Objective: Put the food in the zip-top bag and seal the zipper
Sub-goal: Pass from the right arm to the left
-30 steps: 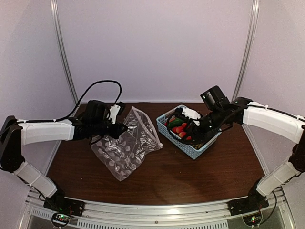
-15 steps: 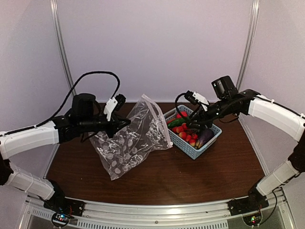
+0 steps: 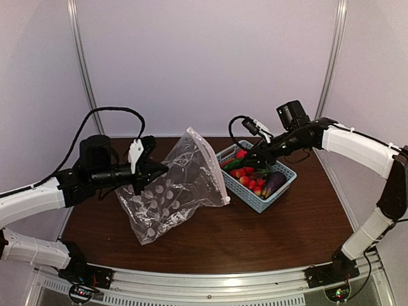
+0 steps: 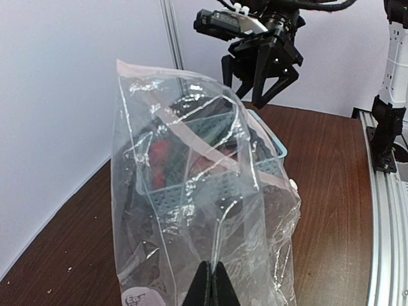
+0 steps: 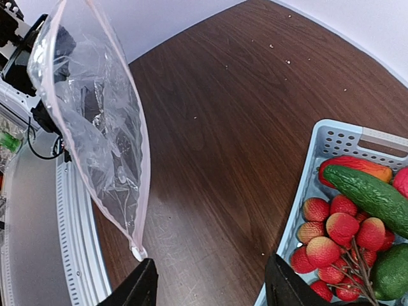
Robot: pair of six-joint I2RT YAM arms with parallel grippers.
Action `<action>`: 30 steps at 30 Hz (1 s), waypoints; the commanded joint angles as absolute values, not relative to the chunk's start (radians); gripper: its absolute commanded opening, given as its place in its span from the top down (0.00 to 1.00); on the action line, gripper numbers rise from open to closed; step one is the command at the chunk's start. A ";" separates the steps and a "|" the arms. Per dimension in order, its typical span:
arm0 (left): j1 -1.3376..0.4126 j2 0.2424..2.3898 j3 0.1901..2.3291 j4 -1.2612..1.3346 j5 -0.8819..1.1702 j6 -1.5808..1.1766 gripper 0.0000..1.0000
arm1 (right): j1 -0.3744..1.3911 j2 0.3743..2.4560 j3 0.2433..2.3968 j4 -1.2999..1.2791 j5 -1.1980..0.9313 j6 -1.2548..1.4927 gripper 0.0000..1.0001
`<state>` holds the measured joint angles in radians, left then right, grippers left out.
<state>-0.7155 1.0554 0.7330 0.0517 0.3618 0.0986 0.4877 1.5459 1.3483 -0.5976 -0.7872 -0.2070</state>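
Note:
My left gripper [image 3: 153, 171] is shut on the clear spotted zip-top bag [image 3: 175, 188] and holds it up and tilted, its lower corner by the table. In the left wrist view the shut fingertips [image 4: 212, 287] pinch a fold of the bag [image 4: 197, 210]. The pale pink zipper [image 3: 213, 169] runs along the mouth edge facing the basket; it also shows in the right wrist view [image 5: 137, 185]. My right gripper [image 3: 247, 155] is open and empty, above the basket's left end. The food lies in the basket: red lychees [image 5: 338, 239], a green cucumber [image 5: 373, 194], a green pepper [image 5: 392, 271], a purple eggplant [image 3: 273, 183].
The light blue slotted basket [image 3: 260, 203] stands at the back right of the brown table [image 3: 268, 236]. Metal rails run along the near edge. White walls with upright metal posts close in the back and sides.
My left arm has lifted the bag and swung its mouth right, toward the basket. My right gripper has risen a little higher above the basket.

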 commanded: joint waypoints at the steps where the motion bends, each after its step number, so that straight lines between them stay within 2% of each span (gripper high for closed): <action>1: -0.721 1.062 0.732 0.105 0.400 0.134 1.00 | 0.489 1.617 1.407 -0.550 -0.911 -0.121 0.41; 9: -0.721 1.070 0.724 0.144 0.400 0.115 1.00 | 0.514 1.745 1.441 -0.507 -1.098 -0.051 0.37; 12: -0.721 1.077 0.726 0.152 0.413 0.108 1.00 | 0.547 1.763 1.441 -0.506 -1.079 -0.057 0.38; 21: -0.721 1.074 0.721 0.174 0.420 0.089 1.00 | 0.574 1.807 1.457 -0.504 -1.127 -0.052 0.49; 23: -0.721 1.073 0.719 0.181 0.425 0.084 1.00 | 0.579 1.807 1.450 -0.494 -1.145 -0.043 0.59; 24: -0.720 1.071 0.717 0.186 0.427 0.080 1.00 | 0.580 1.806 1.447 -0.491 -1.145 -0.042 0.66; 26: -0.721 1.071 0.716 0.186 0.421 0.078 1.00 | 0.579 1.802 1.445 -0.484 -1.123 -0.037 0.89; 28: -0.721 1.070 0.720 0.171 0.403 0.078 1.00 | 0.572 1.796 1.476 -0.537 -1.086 -0.080 1.00; 30: -0.721 1.064 0.727 0.143 0.367 0.069 0.81 | 0.568 1.783 1.545 -0.652 -0.985 -0.190 1.00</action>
<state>-0.7155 1.0752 0.7303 0.1295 0.4026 0.0902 0.5732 1.7981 1.4429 -0.5247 -1.0966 -0.0608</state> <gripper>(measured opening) 0.054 0.011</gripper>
